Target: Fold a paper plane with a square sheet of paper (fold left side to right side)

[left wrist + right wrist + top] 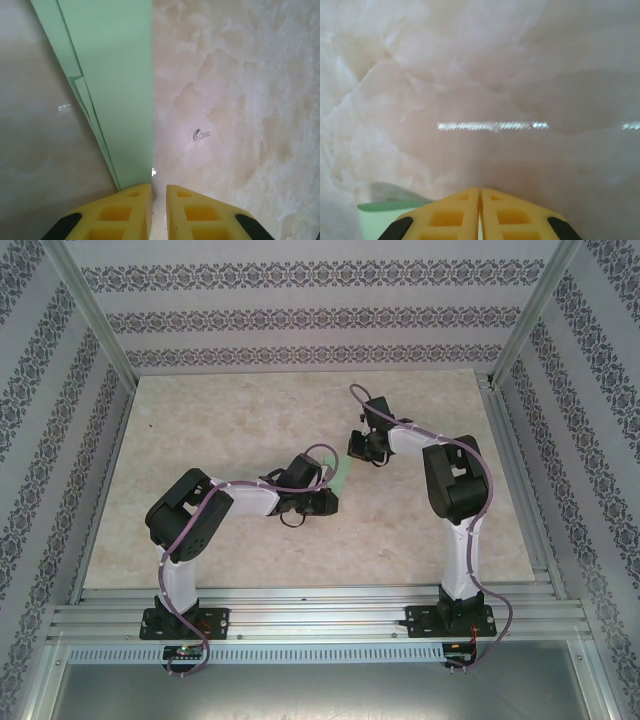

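Observation:
The square sheet of paper is folded into a slim pale mint-green paper plane (343,477) that spans the space between my two grippers at the table's middle. In the left wrist view the paper plane (115,75) runs from the top left down to my left gripper (159,187), whose jaws are nearly together with a thin slit; its end meets the left finger (125,210). My left gripper (332,500) is at the plane's near end. My right gripper (356,451) is at the far end. Its jaws (480,191) are pressed together, with green paper (380,220) beside and behind them.
The marbled beige table (200,440) is ringed by aluminium frame rails (320,615) and patterned walls. A small chip mark (200,135) shows on the tabletop right of the paper. Purple cables loop along both arms.

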